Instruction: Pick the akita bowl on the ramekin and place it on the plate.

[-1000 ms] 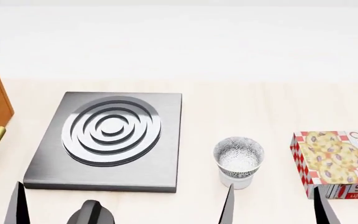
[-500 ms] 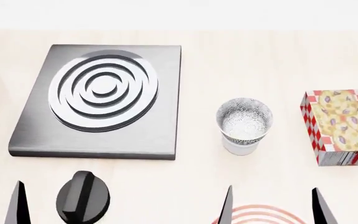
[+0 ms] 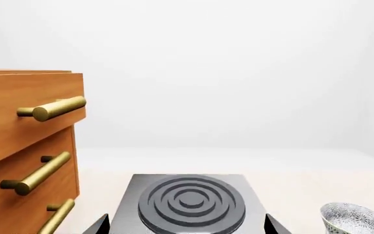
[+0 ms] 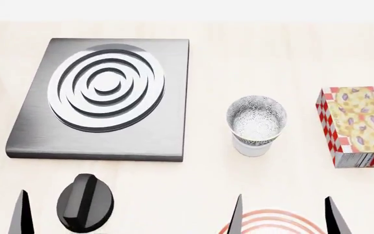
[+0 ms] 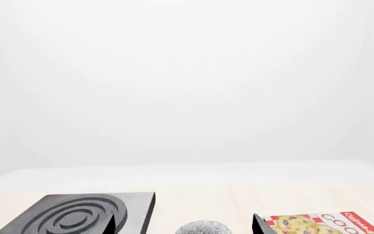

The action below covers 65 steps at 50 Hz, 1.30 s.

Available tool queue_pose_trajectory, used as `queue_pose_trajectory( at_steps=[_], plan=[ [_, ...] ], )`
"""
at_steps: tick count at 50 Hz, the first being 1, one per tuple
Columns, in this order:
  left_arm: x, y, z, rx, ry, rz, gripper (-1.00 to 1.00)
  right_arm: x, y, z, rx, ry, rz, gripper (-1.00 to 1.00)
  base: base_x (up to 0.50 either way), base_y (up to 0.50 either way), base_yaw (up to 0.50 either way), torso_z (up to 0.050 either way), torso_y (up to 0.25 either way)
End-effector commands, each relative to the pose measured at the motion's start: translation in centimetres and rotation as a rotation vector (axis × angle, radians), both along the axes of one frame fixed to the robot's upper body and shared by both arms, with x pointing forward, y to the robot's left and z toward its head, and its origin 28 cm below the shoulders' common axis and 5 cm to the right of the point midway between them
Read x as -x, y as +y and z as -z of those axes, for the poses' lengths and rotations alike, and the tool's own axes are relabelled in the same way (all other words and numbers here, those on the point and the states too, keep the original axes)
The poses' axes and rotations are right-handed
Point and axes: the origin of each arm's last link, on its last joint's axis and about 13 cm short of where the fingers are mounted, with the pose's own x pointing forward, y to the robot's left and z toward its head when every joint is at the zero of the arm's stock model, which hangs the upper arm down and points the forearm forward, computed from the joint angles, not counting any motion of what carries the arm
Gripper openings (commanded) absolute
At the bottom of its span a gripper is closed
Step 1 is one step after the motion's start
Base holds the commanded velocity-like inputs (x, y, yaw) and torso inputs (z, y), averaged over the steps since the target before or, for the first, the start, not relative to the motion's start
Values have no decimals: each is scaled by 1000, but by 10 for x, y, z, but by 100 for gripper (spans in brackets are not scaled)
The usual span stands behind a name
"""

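Bowl (image 4: 256, 120): sitting upright in the ramekin (image 4: 252, 146), right of the burner (image 4: 102, 100) and well apart from it; also showing in the left wrist view (image 3: 356, 219) and, rim only, in the right wrist view (image 5: 203, 227).
Ramekin: standing on the counter (image 4: 206, 180), right of the burner, mostly hidden under the bowl.
Plate (image 4: 271, 223): lying on the counter nearer the robot than the burner and to its right, directly nearer than the bowl; only its far red-ringed edge showing at the frame edge.
Right hand (image 4: 284, 217): hanging over the plate, fingers spread wide with nothing between them, well short of the bowl.
Left hand (image 3: 185, 225): pointing at the burner, two fingertips standing wide apart, holding nothing.
Knob (image 4: 85, 202): lying just nearer than the burner's near edge, beside the left finger.
Cookie box (image 4: 359, 126): lying right of the burner, right of the bowl, apart from it.
Drawers (image 3: 25, 156): standing left of the burner, brass handles facing out.
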Motion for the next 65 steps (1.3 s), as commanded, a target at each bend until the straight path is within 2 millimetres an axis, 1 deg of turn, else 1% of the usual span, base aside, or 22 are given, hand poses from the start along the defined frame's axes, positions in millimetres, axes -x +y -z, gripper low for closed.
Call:
queue_pose_trajectory(
  at_steps=[1,13,17,19,23,30,32,33,36,37,41,43,45,46,47,49,50,55,56,59,60,65],
  plan=[
    [0,-1,0,14,10,10,100,0,0,0,0,1,0,100,0,0,0,0,0],
    [-2,-1,2,-14,11,-1,100,-2,-1,1,7,-8,-3,100,0,0,0,0,0],
    [-1,0,4,-7,11,4,100,2,-2,-1,3,-17,-15,100,0,0,0,0,0],
    [0,-1,3,-10,4,10,100,4,-3,-8,7,-34,-19,100,0,0,0,0,0],
    [-4,-1,5,-12,13,5,100,-3,-6,-13,18,-39,-22,100,0,0,0,0,0],
    [-2,1,3,-13,9,-3,100,-7,-10,-26,65,-59,-20,100,0,0,0,0,0],
    [-2,2,3,-13,11,-4,100,-9,-11,-29,92,-56,-29,100,0,0,0,0,0],
    [-3,2,3,-14,13,-6,100,-11,-13,-33,111,-57,-79,100,0,0,0,0,0],
    [-4,2,4,-16,19,-9,100,-19,-20,-44,213,-50,-80,100,0,0,0,0,0],
    [-4,2,4,-16,19,-9,100,-19,-20,-44,213,-50,-80,100,0,0,0,0,0],
    [-3,1,4,-10,12,-4,100,-31,-29,-62,354,-29,-109,100,0,0,0,0,0],
    [-4,1,5,-12,15,-4,100,-39,-33,-66,396,-17,-108,100,0,0,0,0,0],
    [-4,1,5,-13,18,-3,100,-52,-38,-72,405,22,-154,100,0,0,0,0,0],
    [-4,1,5,-14,19,-4,100,-62,-43,-74,458,62,-150,100,0,0,0,0,0],
    [-4,1,5,-13,19,-4,100,-66,-44,-75,459,59,-187,100,0,0,0,0,0],
    [-4,1,5,-16,21,-6,100,-79,-49,-79,467,125,-190,100,0,0,0,0,0],
    [-5,1,5,-16,22,-6,100,-87,-52,-82,487,156,-232,100,0,0,0,0,0],
    [-5,0,6,-13,26,-9,100,-112,-60,-88,607,183,-228,100,0,0,0,0,0],
    [-5,0,6,-9,23,-6,100,-120,-63,-92,636,196,-232,100,0,0,0,0,0],
    [-5,0,5,-8,21,-5,100,-131,-68,-98,639,231,-253,100,0,0,0,0,0],
    [-5,0,6,-9,23,-5,100,-136,-71,-102,680,294,-249,100,0,0,0,0,0],
    [-5,-1,7,-8,30,2,100,-149,-76,-108,804,416,-330,100,0,0,0,0,0]
  ],
)
